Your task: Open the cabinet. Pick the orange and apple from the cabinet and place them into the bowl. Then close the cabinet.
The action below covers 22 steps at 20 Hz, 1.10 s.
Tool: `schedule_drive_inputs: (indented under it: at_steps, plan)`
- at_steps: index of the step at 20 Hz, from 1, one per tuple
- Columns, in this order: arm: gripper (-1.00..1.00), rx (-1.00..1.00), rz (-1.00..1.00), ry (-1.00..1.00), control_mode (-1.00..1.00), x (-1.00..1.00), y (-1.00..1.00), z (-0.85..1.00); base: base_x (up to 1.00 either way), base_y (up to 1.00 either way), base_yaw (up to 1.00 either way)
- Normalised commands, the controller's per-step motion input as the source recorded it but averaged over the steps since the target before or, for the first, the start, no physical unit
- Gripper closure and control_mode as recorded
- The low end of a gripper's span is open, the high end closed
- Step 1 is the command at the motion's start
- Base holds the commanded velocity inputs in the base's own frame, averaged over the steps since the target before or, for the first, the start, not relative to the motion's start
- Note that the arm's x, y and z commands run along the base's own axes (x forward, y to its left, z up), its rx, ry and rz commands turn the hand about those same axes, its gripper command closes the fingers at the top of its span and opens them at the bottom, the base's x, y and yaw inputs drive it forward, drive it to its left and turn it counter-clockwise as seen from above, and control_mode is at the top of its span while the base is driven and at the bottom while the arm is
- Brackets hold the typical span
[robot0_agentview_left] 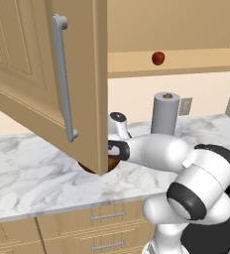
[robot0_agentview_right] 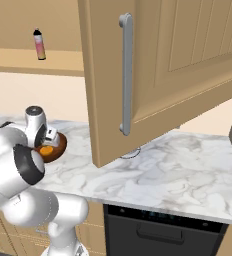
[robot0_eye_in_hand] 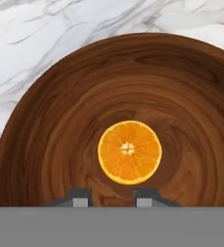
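Dark fingertips of our gripper (robot0_eye_in_hand: 111,197) sat low over the bowl (robot0_eye_in_hand: 46,144), a narrow gap between them and nothing pinched; whether they were parting or just parked near-closed, we couldn't tell. The orange (robot0_eye_in_hand: 129,152) lay cut-face up on the bowl floor, just ahead of the tips and apart from them, so we judged it as released and resting there on its own. Hand pointed straight down, which made sense for a drop into a wide shallow dish.

From the right base view, the gripper (robot0_agentview_right: 49,136) hung above the bowl (robot0_agentview_right: 58,146) on the marble counter (robot0_agentview_right: 188,175). The cabinet (robot0_agentview_left: 42,74) door swung wide toward us and hid most of the bowl in the left base view. The apple (robot0_agentview_left: 158,58) sat on the open wall shelf (robot0_agentview_left: 196,62) beyond the door, well apart from the hand, waiting for the next pick.

A grey paper-towel roll (robot0_agentview_left: 165,113) stood on the counter behind the arm, and a small pink bottle (robot0_agentview_right: 39,44) sat on the shelf. Door closing wasn't due yet.
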Motion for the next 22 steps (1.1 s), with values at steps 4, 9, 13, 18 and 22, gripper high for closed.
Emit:
schedule_drive_inputs:
  at_steps: [4, 9, 13, 18, 22]
  plan:
    - [-1.00, 0.00, 0.00, 0.05, -1.00, 0.00, 0.00, 0.05, 0.00, 0.00, 0.00]
    - [-1.00, 0.00, 0.00, 0.00, -1.00, -0.10, 0.01, 0.22, 0.00, 0.00, 0.00]
    - [-1.00, -0.01, 0.00, -0.05, -1.00, -0.34, 0.00, 0.25, 0.00, 0.00, 0.00]
    - [-1.00, -0.01, 0.00, -0.11, -1.00, -0.37, -0.05, 0.28, 0.00, 0.00, 0.00]
    - [-1.00, -0.04, 0.00, -0.07, -1.00, -0.26, -0.21, 0.54, 0.00, 0.00, 0.00]
